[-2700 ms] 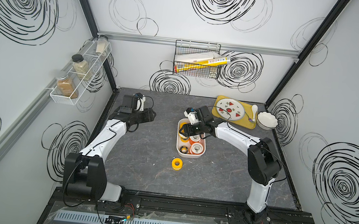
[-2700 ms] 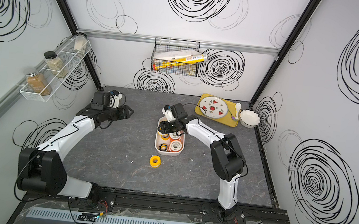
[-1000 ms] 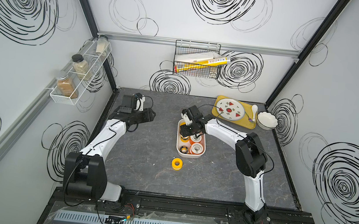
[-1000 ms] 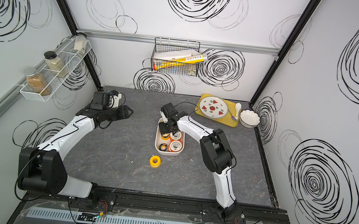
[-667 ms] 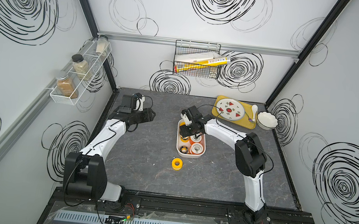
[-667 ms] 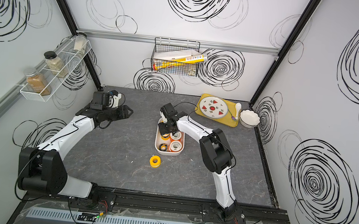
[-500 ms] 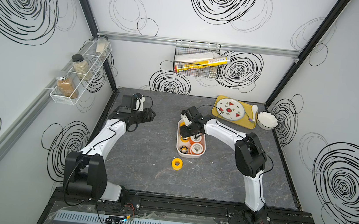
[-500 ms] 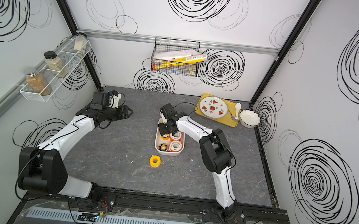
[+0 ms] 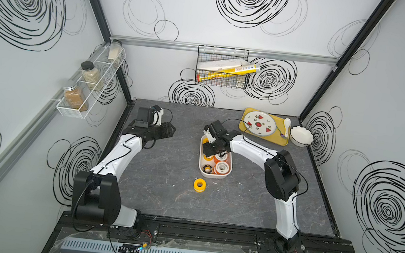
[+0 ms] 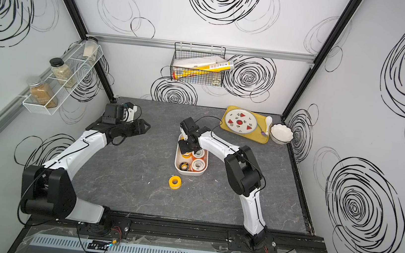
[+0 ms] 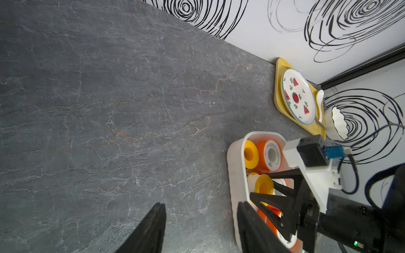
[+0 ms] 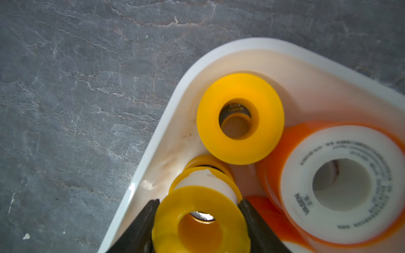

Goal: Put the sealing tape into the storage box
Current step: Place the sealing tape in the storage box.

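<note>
your right gripper (image 12: 198, 203), still clamping the round yellow-and-white spool (image 12: 230, 219), has reached the 12 o'clock end of the white rectangular plastic tub (image 12: 168, 109); release next.

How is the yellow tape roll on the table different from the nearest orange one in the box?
The yellow roll lies on the table; the orange roll sits inside the storage box. The yellow roll is all yellow; the orange roll has a white face. Both are round with centre holes.

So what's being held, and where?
A yellow spool, pinched at its outer rim by the right gripper, over the storage box; left gripper holds nothing.
</note>
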